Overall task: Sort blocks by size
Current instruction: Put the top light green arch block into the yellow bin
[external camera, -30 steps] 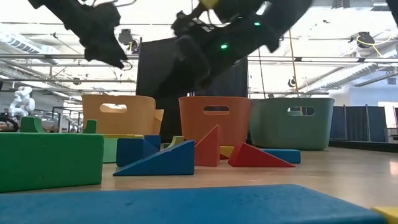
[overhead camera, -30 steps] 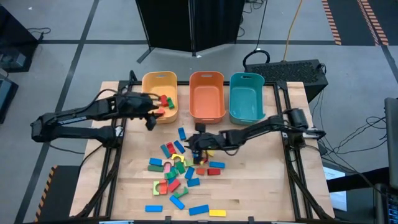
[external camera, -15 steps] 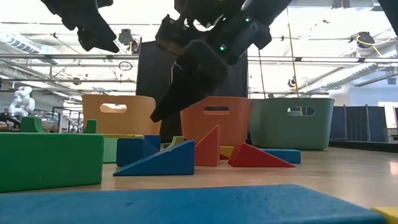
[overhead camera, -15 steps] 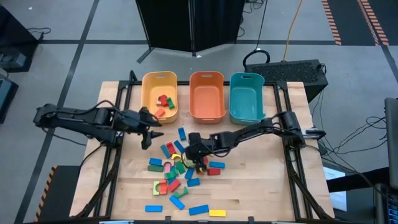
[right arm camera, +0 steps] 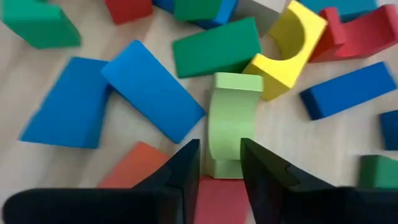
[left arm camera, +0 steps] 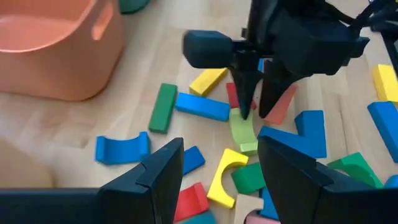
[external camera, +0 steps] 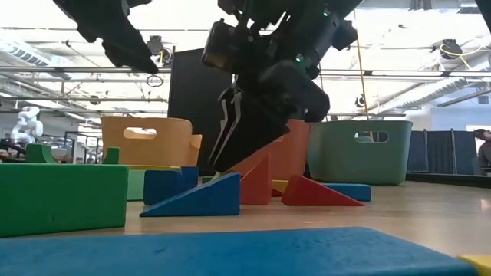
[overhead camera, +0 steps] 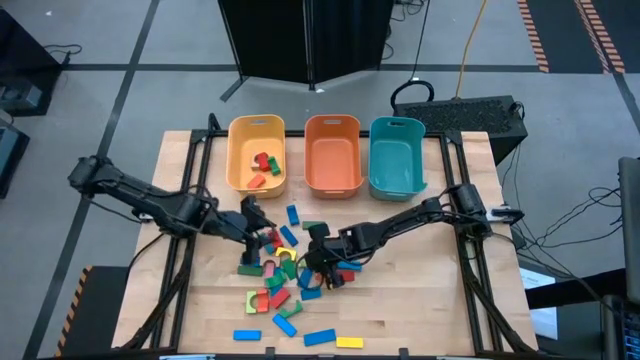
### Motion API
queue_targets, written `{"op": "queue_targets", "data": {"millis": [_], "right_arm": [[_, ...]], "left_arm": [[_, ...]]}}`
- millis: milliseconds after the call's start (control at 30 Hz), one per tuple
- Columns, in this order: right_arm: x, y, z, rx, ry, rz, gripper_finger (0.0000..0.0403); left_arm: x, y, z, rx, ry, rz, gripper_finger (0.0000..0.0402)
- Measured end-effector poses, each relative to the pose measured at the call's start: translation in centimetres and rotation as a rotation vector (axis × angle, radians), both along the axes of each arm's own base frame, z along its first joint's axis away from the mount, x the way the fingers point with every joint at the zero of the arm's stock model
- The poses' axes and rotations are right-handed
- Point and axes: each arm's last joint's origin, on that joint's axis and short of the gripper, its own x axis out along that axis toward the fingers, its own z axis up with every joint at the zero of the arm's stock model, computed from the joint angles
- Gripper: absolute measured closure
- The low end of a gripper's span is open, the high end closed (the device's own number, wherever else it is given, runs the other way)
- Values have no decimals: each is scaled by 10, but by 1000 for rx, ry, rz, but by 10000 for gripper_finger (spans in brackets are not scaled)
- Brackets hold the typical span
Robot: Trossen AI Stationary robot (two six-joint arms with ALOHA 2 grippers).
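Note:
Several coloured wooden blocks [overhead camera: 283, 272] lie in a loose pile on the table's middle. My right gripper [right arm camera: 221, 148] is open and low over the pile. Its fingers stand on either side of one end of a light green arch [right arm camera: 230, 118], which lies flat on the table. The left wrist view shows it too, with my right gripper [left arm camera: 254, 112] coming down at the arch [left arm camera: 241, 134] from above. My left gripper [overhead camera: 257, 228] is open and empty above the pile's far left part. A few red and green blocks lie in the yellow bin [overhead camera: 233, 150]. My right gripper points down with one finger [right arm camera: 186, 165] on each long side of the light green arch's near end [right arm camera: 222, 163]. I cannot tell whether the fingers touch it. The arch lies flat on the table.
The orange bin [overhead camera: 333, 160] and the teal bin [overhead camera: 397, 165] stand beside the yellow one along the far edge. Blue bars [overhead camera: 320, 337] and a yellow bar [overhead camera: 350, 342] lie near the front edge. There is bare wood right of the pile [overhead camera: 420, 290].
My left gripper has come away from the yellow bin toward the table's near edge and a little right, to the pile. My right gripper has gone toward the near edge and down onto the pile, over the light green arch.

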Motion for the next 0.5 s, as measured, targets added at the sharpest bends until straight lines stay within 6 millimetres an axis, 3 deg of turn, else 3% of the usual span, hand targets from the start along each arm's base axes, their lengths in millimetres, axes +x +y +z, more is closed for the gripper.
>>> {"op": "queue_targets", "data": {"millis": [367, 500], "right_arm": [[-2, -1, -1, -40, 14, 2, 125], [-3, 0, -2, -4, 32, 3, 91]], "left_arm": [[24, -16, -28, 23, 54, -27, 194], [28, -19, -35, 16, 74, -18, 194]]}}
